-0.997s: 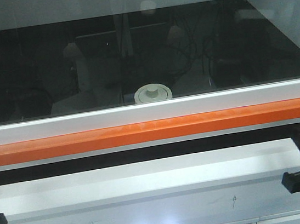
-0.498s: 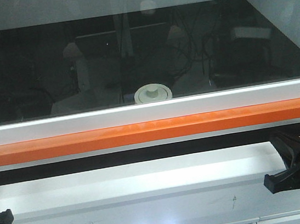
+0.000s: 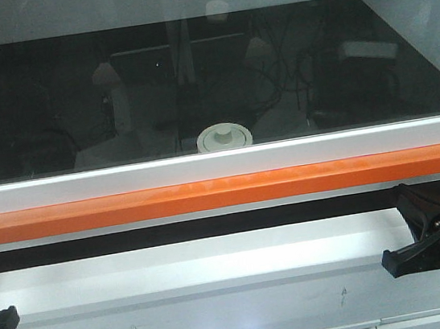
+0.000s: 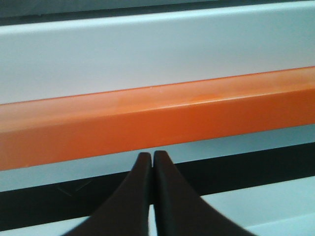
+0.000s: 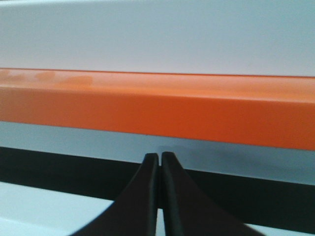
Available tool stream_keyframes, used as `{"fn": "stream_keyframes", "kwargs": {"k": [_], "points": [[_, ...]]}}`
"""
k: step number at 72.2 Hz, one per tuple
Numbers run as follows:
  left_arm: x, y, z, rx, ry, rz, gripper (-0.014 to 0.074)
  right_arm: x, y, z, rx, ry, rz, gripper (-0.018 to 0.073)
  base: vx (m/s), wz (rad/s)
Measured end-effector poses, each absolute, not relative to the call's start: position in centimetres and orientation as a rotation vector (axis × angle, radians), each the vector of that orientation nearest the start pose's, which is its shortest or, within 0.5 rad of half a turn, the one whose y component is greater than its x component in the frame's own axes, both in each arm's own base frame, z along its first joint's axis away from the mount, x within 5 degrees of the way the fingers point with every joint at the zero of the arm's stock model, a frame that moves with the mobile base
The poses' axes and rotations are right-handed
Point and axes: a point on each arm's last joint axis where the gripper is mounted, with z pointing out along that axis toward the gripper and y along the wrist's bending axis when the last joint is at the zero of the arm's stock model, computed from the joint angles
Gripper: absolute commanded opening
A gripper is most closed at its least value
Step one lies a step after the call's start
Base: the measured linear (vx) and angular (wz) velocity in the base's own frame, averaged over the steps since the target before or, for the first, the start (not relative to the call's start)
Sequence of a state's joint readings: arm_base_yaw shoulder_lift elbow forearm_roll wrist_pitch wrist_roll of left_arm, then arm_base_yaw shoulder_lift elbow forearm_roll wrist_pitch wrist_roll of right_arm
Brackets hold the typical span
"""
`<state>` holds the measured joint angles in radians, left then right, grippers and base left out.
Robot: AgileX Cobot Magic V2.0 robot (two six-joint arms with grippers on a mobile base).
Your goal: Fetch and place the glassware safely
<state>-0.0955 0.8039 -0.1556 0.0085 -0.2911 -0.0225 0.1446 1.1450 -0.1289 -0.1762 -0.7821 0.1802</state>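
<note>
The fetch has barely begun, and none of the placing is done. A round white plastic fitting sits untouched on the glossy black surface (image 3: pixel 73 94), at its near edge. It is beyond the orange rail (image 3: pixel 224 192) that runs just ahead of both pincers. Seen from the left pincer (image 4: pixel 151 158) the fitting is ahead and to the right. Seen from the right pincer (image 5: pixel 159 158) it is ahead and to the left, well apart from each.

Both pincers are clenched on nothing. The left one's 2 fingers touch, and the right one's leave only a hairline gap. Each points at the rail, low over the white ledge (image 3: pixel 217 266). What is left, by my judgement, is everything that matters: clearing the rail, opening, gripping the glassware, and carrying it to wherever it belongs — no destination shows in these views.

Against the view 1 second back, the right pincer has come slightly in from the right edge toward the centre. The left pincer has edged slightly further into view. Over the last half second the change is slight. The fitting has not shifted.
</note>
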Motion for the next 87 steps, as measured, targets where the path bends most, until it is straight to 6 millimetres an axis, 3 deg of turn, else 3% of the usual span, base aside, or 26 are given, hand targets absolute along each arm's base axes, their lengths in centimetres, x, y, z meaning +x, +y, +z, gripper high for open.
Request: {"fn": "stream_keyframes", "kwargs": {"k": [65,87], "points": [[16.3,-1.6,20.4,0.084,1.822,-0.075,-0.0007,17.4,3.1,19.8,-0.11,1.687,0.213,-0.0001,0.0,0.0],[15.8,-1.6,19.0,0.057,1.752,-0.099,-0.0007,17.4,2.9,19.8,-0.096,1.686,0.185,-0.0001,0.0,0.0]]}}
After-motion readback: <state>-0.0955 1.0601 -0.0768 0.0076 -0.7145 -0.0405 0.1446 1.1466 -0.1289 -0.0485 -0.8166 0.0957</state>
